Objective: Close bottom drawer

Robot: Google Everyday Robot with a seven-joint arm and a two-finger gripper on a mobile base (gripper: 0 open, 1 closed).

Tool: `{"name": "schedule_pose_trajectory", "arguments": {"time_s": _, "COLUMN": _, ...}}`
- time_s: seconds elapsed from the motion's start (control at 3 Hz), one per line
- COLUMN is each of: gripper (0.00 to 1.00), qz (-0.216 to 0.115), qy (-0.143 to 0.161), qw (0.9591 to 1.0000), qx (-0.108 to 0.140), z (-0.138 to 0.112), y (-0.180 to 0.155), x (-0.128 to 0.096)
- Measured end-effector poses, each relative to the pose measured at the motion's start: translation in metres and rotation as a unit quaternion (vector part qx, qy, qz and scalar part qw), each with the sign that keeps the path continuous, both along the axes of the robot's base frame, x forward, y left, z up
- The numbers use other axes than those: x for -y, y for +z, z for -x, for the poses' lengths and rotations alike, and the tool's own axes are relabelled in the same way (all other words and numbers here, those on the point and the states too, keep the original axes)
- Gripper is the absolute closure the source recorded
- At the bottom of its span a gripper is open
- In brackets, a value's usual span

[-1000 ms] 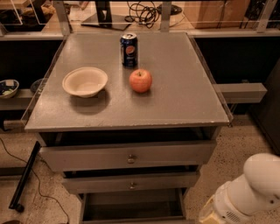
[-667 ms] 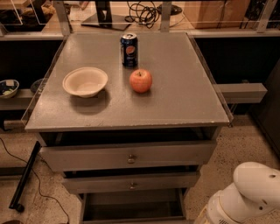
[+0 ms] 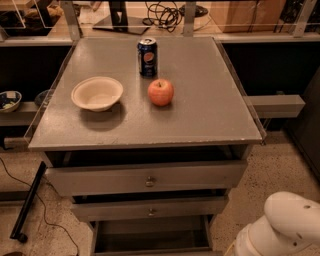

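One apple (image 3: 160,92), bowl (image 3: 97,93), can (image 3: 147,57) above open bottom drawer (image 3: 150,234); pincer off-frame

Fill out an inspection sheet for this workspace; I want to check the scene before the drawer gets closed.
Surface: grey cabinet top, flat, holding three items.
Job's things: bottom drawer pulled out, nothing seen inside; top drawer and middle drawer look slightly out.
Clutter: white bowl, red apple, blue can upright behind the apple.
Grippers: gripper not in view; only the white arm shows at lower right, beside the cabinet.
Cables: thin black cable on the floor at left; coiled cables behind the cabinet.
Surroundings: speckled floor; small dish on a low shelf at left.
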State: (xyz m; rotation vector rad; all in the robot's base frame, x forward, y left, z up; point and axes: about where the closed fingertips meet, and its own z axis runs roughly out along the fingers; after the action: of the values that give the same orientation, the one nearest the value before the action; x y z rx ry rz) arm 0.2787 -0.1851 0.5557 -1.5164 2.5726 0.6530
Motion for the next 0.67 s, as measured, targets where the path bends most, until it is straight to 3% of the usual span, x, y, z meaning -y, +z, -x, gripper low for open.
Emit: {"name": "schedule_pose_trajectory", "arguments": {"time_s": 0.67, "gripper": 1.00, "qz": -0.026, "qy": -0.012, "qw": 0.9983, "qx": -0.051, "z": 0.042, "y": -0.088, "x": -0.009}}
